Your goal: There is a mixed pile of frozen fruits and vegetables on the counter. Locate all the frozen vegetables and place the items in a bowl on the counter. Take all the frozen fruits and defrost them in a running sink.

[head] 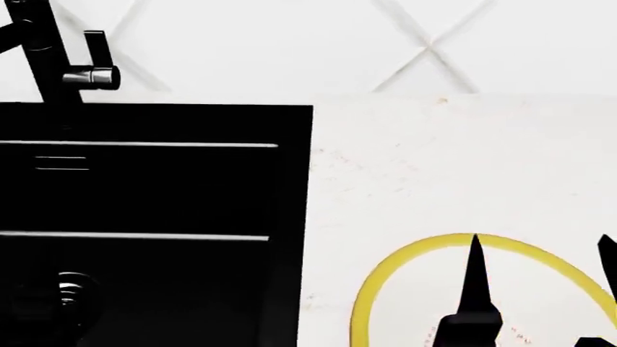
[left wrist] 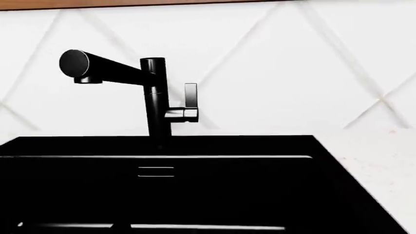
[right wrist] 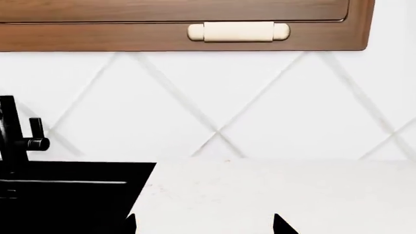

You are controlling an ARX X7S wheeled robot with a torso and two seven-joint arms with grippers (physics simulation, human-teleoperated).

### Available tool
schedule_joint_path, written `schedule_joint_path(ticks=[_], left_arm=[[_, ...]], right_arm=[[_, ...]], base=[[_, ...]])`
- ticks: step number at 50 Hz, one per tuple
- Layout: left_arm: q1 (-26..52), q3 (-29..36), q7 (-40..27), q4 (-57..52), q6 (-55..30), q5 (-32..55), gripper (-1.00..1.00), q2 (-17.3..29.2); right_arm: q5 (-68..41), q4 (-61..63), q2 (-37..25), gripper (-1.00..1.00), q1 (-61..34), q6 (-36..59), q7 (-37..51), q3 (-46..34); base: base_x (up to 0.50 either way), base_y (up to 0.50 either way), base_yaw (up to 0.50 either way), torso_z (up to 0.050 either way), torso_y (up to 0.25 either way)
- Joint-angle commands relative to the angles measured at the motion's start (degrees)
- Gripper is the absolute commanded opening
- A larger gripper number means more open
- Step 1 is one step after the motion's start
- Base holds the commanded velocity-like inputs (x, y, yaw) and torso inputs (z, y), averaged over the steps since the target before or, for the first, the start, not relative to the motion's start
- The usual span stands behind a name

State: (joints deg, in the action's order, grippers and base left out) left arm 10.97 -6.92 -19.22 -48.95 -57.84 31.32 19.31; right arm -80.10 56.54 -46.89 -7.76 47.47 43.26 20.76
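No frozen fruit or vegetable shows in any view. A yellow-rimmed bowl (head: 412, 251) sits on the white counter (head: 434, 159), right of the black sink (head: 193, 119). My right gripper (head: 540, 278) hangs over the bowl, open and empty; in the right wrist view its fingertips (right wrist: 132, 223) stand wide apart over the bare counter (right wrist: 260, 190). A dark arm part (head: 66, 293) sits low in the sink. The left wrist view faces the black faucet (left wrist: 155, 97) across the sink (left wrist: 195, 146). My left gripper's fingers do not stand out against the black basin.
The faucet (head: 43, 58) has a grey side lever (head: 95, 69), which also shows in the left wrist view (left wrist: 190, 95). No water shows at the spout (left wrist: 81, 68). A white tiled wall backs the counter. A brown cabinet (right wrist: 130, 36) with a cream handle (right wrist: 238, 31) hangs above.
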Motion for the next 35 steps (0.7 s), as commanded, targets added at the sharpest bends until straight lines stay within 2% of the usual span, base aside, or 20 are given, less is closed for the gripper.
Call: schedule_joint_path(ticks=[1,22,35], left_arm=[[-0.14,-1.4,1.63,-0.09,-0.31,-0.36,1.0,-0.72],[0.14,-1.2,0.98,-0.17,-0.36,0.23,1.0,-0.17],[-0.15,-1.31,0.78,-0.29,-0.06,0.62,1.0,0.22]], right_arm=[[2.74,0.22,1.26,1.0,0.11,-0.86,-1.88,0.89],[3.43,0.04,1.39,1.0,1.16,-2.08,-1.19,2.17],[4.39,0.14,1.66,1.0,1.16,-2.18,-1.75,0.87]], base=[[-0.15,0.5,0.0,0.0,0.0],[-0.01,0.5,0.0,0.0,0.0],[-0.33,0.5,0.0,0.0,0.0]])
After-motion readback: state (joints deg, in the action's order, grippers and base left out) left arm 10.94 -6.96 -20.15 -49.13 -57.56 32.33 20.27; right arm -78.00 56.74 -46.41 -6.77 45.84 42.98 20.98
